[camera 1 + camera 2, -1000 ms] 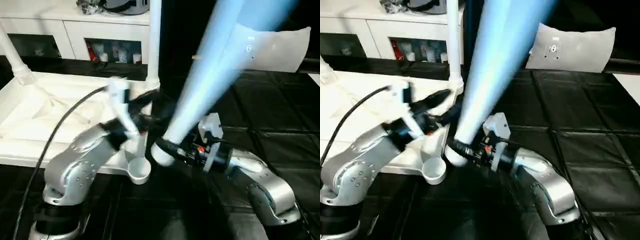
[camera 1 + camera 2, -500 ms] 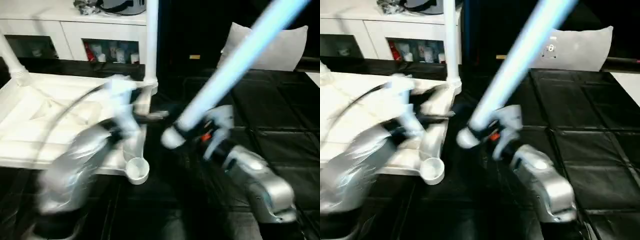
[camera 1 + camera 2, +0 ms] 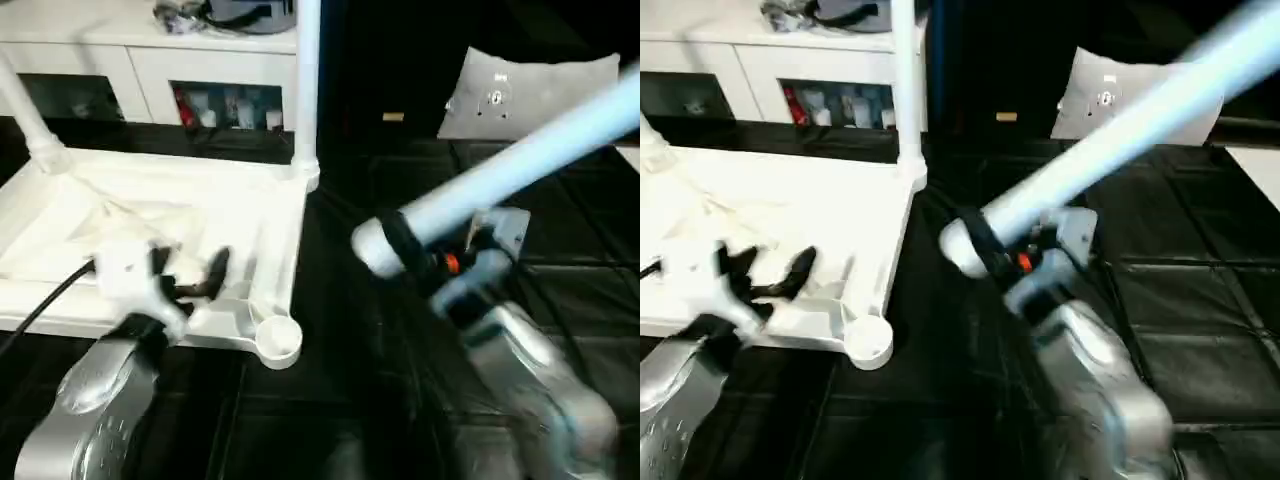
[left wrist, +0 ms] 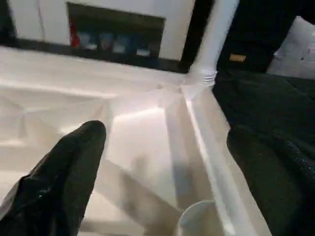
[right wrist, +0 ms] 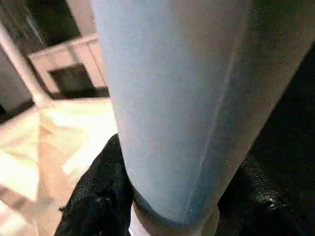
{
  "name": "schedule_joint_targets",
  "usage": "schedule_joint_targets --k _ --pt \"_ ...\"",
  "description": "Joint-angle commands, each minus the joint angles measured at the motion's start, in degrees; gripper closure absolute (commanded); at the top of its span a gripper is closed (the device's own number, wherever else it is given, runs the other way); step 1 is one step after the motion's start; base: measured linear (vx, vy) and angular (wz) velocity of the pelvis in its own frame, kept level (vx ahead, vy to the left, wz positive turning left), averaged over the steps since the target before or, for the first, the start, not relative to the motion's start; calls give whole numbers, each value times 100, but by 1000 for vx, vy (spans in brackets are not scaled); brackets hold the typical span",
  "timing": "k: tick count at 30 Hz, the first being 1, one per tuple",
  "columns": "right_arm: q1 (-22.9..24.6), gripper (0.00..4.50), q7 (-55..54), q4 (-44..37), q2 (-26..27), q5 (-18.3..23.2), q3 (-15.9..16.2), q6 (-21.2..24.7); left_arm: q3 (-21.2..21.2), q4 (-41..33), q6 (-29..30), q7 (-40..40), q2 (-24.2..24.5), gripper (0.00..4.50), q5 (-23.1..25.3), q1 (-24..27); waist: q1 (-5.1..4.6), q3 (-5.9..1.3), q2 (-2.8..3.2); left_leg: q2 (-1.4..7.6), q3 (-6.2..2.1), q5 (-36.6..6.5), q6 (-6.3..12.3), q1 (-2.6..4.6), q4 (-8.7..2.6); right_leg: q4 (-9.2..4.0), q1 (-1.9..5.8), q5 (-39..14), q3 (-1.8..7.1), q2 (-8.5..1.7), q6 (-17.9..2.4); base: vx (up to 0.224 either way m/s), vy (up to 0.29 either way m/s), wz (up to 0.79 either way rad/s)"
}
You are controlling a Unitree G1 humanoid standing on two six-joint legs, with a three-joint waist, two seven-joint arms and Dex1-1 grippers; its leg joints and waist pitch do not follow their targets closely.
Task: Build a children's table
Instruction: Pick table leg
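The children's table top (image 3: 150, 215) lies upside down at the left, ribbed underside up. One white leg (image 3: 307, 90) stands in its far right corner socket and another leg (image 3: 28, 110) in the far left one. The near right corner socket (image 3: 278, 338) is an open round cup. My left gripper (image 3: 190, 272) hangs open over the top's near edge, left of that socket (image 4: 202, 219), its black fingers (image 4: 69, 167) wide apart. My right gripper (image 3: 402, 240) is shut on a loose leg (image 3: 510, 160) near its thick end, right of the top; the leg (image 5: 182, 98) slants up to the right.
A white pillow-like pad (image 3: 530, 85) lies at the back right on the black quilted mat (image 3: 560, 270). A white cabinet (image 3: 200, 60) with glass doors runs along the back. A black cable (image 3: 40, 300) trails from my left wrist.
My right arm has drawn away from the near socket to the right, and the held leg has tipped from steep to low. My left arm has pulled back to the left, over the top's near edge.
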Motion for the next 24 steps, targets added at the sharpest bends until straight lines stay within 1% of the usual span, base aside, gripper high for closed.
schedule_joint_targets --k 1,2,3,4,5,6,7,8,9,10,11,12,13,14,15,16,17,18,19,20,21,22,23,24 --pt "17 259 64 105 -116 -104 191 -235 -153 -98 -21 68 -71 1 135 -67 -38 -285 35 517 -413 -2796 -722 248 -565 -667 -22 -2649 332 -700 -285 0 0 0" --pt "12 259 72 122 -134 -159 218 -324 -160 -93 -18 69 -83 1 138 -80 -35 -290 48 520 -412 -2786 -719 250 -561 -668 -26 -2665 331 -707 -291 0 0 0" --pt "-3 259 135 153 -78 -6 200 -322 -197 -66 -38 52 -92 1 163 -121 -46 -291 27 520 -405 -2757 -713 244 -559 -677 -30 -2667 327 -708 -303 0 0 0" --pt "-8 259 204 151 3 153 155 -289 -224 -44 -79 48 -92 1 186 -136 -53 -291 42 516 -414 -2755 -701 240 -561 -666 -27 -2656 326 -704 -311 0 0 0" --pt "-8 259 209 137 23 175 142 -245 -237 -25 -96 63 -104 1 197 -145 -69 -296 44 523 -428 -2777 -678 221 -581 -655 -14 -2561 312 -689 -327 0 0 0" --pt "-21 259 210 138 25 132 138 -203 -251 -4 -108 86 -118 1 223 -161 -74 -297 45 521 -426 -2779 -678 221 -583 -651 -20 -2519 312 -682 -340 0 0 0" --pt "-35 259 212 155 27 53 145 -256 -258 4 -110 106 -130 1 240 -170 -66 -300 38 503 -390 -2742 -598 219 -552 -670 -23 -2546 348 -743 -399 0 0 0" --pt "-40 259 200 178 43 -14 143 -331 -269 4 -114 120 -143 1 262 -168 -52 -298 32 492 -372 -2690 -526 219 -527 -695 -22 -2598 374 -788 -436 0 0 0" --pt "-54 259 147 215 85 -89 126 -471 -277 4 -108 135 -154 1 280 -171 18 -311 3 493 -364 -2156 -181 114 -400 -779 86 -2708 524 -1040 -572 0 0 0" --pt "-67 259 82 237 82 -128 134 -465 -286 8 -108 135 -147 1 301 -170 18 -311 3 493 -364 -2156 -181 114 -400 -779 86 -2708 524 -1040 -572 0 0 0" --pt "-95 259 70 284 34 -145 175 -435 -316 15 -97 132 -124 1 348 -184 139 -337 -9 525 -420 -1416 224 -9 -189 -870 201 -2616 688 -1350 -715 0 0 0" --pt "-105 259 74 329 -20 -193 230 -458 -346 25 -84 121 -102 1 394 -202 159 -326 -39 535 -442 -1329 314 -24 -111 -918 211 -2778 724 -1438 -763 16 52 -5" --pt "-105 259 78 343 -33 -202 244 -463 -354 28 -84 116 -98 1 405 -208 186 -312 -25 557 -486 -1293 358 -35 -39 -968 219 -3018 761 -1543 -798 -2 88 -4" --pt "-91 259 92 379 -26 -142 244 -410 -367 31 -80 110 -99 1 421 -223 207 -281 16 587 -557 -1365 321 14 -16 -1019 188 -3397 734 -1552 -848 3 150 -5" --pt "-71 259 142 401 -16 -39 229 -283 -357 31 -69 116 -102 1 427 -234 197 -287 55 597 -563 -1659 287 96 -134 -969 153 -3372 625 -1386 -873 4 112 -3" --pt "-65 259 158 403 -19 -25 231 -266 -356 30 -66 117 -101 1 428 -234 174 -291 102 600 -554 -1926 249 164 -232 -905 117 -3225 519 -1231 -868 -17 134 1" --pt "-38 259 218 411 -48 -46 276 -253 -348 18 -49 113 -93 1 436 -237 -51 -359 231 470 -412 -2747 -33 342 -659 -474 -24 -2134 28 -495 -600 -16 166 0" --pt "-29 259 224 406 -46 -46 281 -245 -348 13 -45 112 -94 1 441 -234 -133 -377 266 430 -386 -2808 -103 374 -803 -214 -107 -1639 -148 -272 -474 -16 166 0" --pt "-27 259 225 405 -45 -46 282 -244 -348 12 -44 112 -94 1 442 -234 -174 -379 286 432 -337 -2829 -173 370 -937 51 -145 -1183 -299 -160 -359 -7 177 7" --pt "-27 259 218 416 -5 -7 270 -207 -346 22 -37 109 -86 1 449 -246 -222 -368 207 467 -244 -2959 -293 264 -1127 454 -94 -546 -524 -96 -118 -20 132 7" --pt "-50 259 158 438 44 17 278 -151 -351 51 -9 91 -44 1 488 -289 -191 -346 245 461 -180 -3056 -529 198 -1213 479 -65 -438 -598 -221 -81 -20 132 7" --pt "-67 259 124 456 64 25 282 -130 -347 70 -1 84 -26 1 506 -313 -221 -353 188 433 -166 -3155 -653 210 -1218 391 -54 -484 -564 -297 -109 -14 86 -5" --pt "-78 259 78 467 111 78 259 -85 -342 61 23 82 -15 1 514 -339 -228 -442 -82 324 -152 -3047 -939 170 -932 -44 56 -1036 -209 -886 -181 -37 76 -5" --pt "-94 259 52 483 148 111 233 -57 -333 54 47 78 -14 1 512 -367 -33 -409 -78 102 -775 -1639 -693 0 999 -1092 0 -2062 781 -2464 -672 -37 76 -5"
